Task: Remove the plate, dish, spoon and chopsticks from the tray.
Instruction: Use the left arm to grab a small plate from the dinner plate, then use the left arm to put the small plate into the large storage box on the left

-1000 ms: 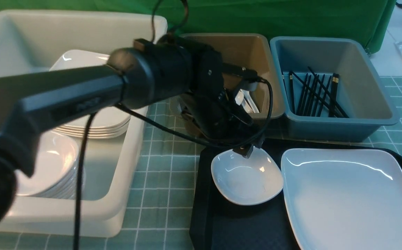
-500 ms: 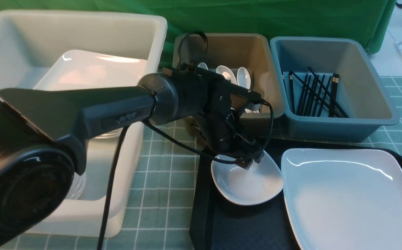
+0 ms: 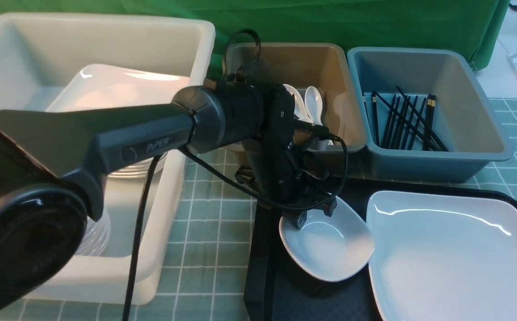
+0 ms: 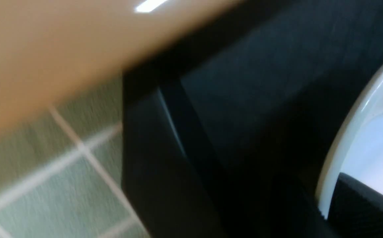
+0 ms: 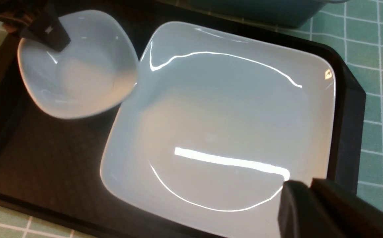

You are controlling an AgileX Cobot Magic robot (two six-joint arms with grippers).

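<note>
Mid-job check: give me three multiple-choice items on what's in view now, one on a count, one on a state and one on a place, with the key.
1. How many white ceramic pieces sit on the black rectangular tray?
A. one
B. two
C. four

2. What state is the large white rounded-rectangular plate in?
A. bare, nothing on it
B. carrying a spoon
C. stacked on other plates

3. Where do the thin black chopsticks lie?
A. on the tray
B. on the plate
C. in the blue plastic tub

Key:
1 B: only the small white squarish dish, with the left gripper at its far rim, and the plate are on it.
2 A: its glossy face shows bare in the front and right wrist views.
3 C: the sticks lie on that tub's floor.
</note>
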